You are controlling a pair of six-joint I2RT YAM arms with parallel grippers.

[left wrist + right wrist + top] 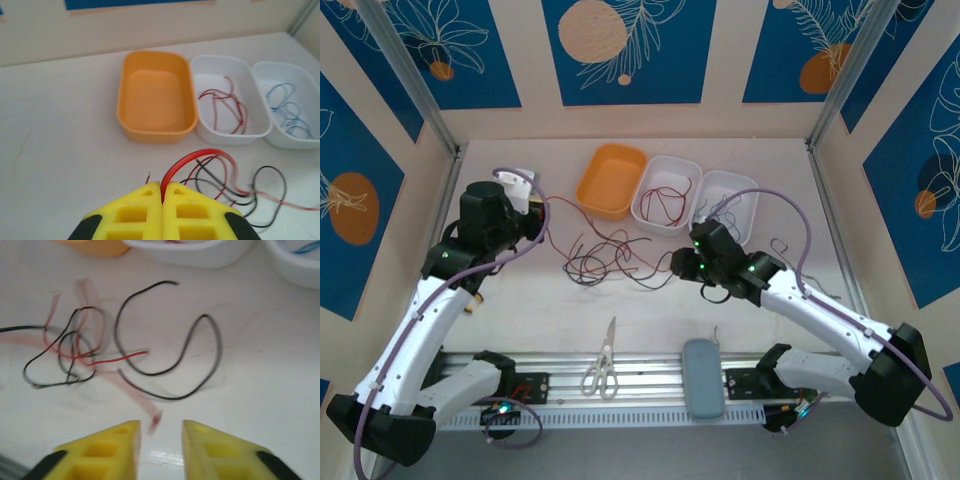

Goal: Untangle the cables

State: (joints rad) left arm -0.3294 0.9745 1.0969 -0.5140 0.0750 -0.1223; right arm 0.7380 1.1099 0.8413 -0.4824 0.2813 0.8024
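A tangle of thin red and black cables [610, 258] lies on the white table between the two arms. My left gripper [538, 200] [162, 186] is shut on a red cable [200, 152], which arches out from between the yellow fingers toward the tangle. My right gripper [678, 262] [161, 424] is open, hovering low at the right side of the pile. A blurred red cable end [156, 420] hangs free just in front of its gap. Beyond it lie loose black cables [172, 399] and a red-black knot [75, 352].
At the back stand an empty orange bin [611, 181] [155, 134], a white bin [650, 222] [232, 135] with red cables [227, 102], and a white bin [730, 175] [280, 142] with blue cables [287, 107]. Scissors [603, 362] and a grey-blue case [703, 375] lie near the front rail.
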